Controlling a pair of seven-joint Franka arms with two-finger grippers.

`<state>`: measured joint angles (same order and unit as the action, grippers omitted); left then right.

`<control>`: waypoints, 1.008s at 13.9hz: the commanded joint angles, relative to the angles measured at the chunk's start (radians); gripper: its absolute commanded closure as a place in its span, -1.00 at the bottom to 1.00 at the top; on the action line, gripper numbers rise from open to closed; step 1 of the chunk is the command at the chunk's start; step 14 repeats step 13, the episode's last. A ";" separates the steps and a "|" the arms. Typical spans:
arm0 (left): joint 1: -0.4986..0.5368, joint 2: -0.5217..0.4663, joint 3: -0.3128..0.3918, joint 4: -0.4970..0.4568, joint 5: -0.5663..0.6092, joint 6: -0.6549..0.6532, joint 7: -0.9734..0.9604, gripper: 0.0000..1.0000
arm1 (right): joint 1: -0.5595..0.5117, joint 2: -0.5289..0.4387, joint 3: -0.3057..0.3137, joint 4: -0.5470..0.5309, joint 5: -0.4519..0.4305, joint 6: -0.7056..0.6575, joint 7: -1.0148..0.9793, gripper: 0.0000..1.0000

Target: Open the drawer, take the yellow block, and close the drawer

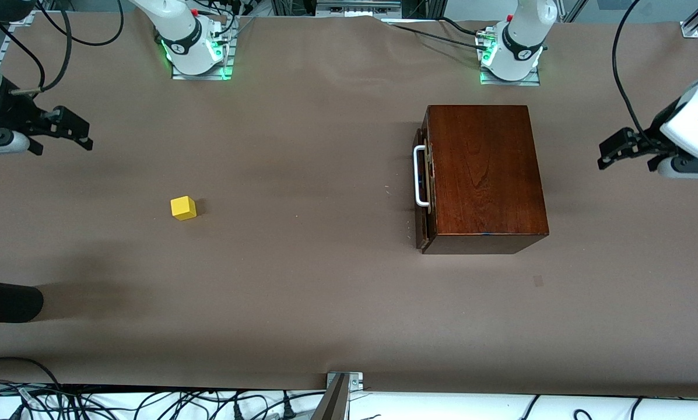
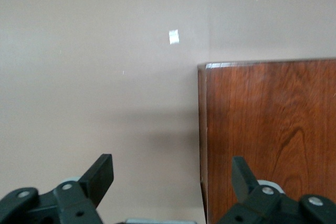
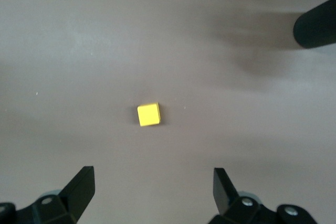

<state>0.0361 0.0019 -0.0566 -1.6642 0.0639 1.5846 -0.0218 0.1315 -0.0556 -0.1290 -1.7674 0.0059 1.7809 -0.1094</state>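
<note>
The yellow block lies on the bare table toward the right arm's end, outside the cabinet. It also shows in the right wrist view. The dark wooden cabinet stands toward the left arm's end. Its drawer with the white bar handle is pushed in, with only a thin pale gap showing. My right gripper is open and empty, up over the table near the block. My left gripper is open and empty, beside the cabinet's edge.
A black rounded object pokes in at the table's edge at the right arm's end, and shows in the right wrist view. A small pale mark lies on the brown table cover nearer the front camera than the cabinet.
</note>
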 commanded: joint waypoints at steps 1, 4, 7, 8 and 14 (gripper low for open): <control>-0.010 -0.091 0.004 -0.094 -0.010 -0.002 -0.013 -1.00 | -0.009 0.023 0.002 0.028 -0.006 0.026 -0.015 -1.00; -0.015 -0.071 0.003 -0.089 -0.009 -0.012 -0.007 -1.00 | -0.009 0.019 -0.009 0.026 -0.006 0.012 -0.015 -1.00; -0.007 -0.036 -0.005 -0.045 -0.019 -0.014 -0.015 -1.00 | -0.009 0.020 -0.009 0.026 -0.003 0.014 -0.015 -1.00; -0.010 -0.030 -0.008 -0.026 -0.019 -0.031 -0.018 -1.00 | -0.009 0.019 -0.009 0.026 -0.003 0.011 -0.016 -1.00; -0.015 0.019 -0.009 0.050 -0.009 -0.081 -0.015 -1.00 | -0.004 0.014 -0.001 0.026 -0.007 0.011 -0.018 -1.00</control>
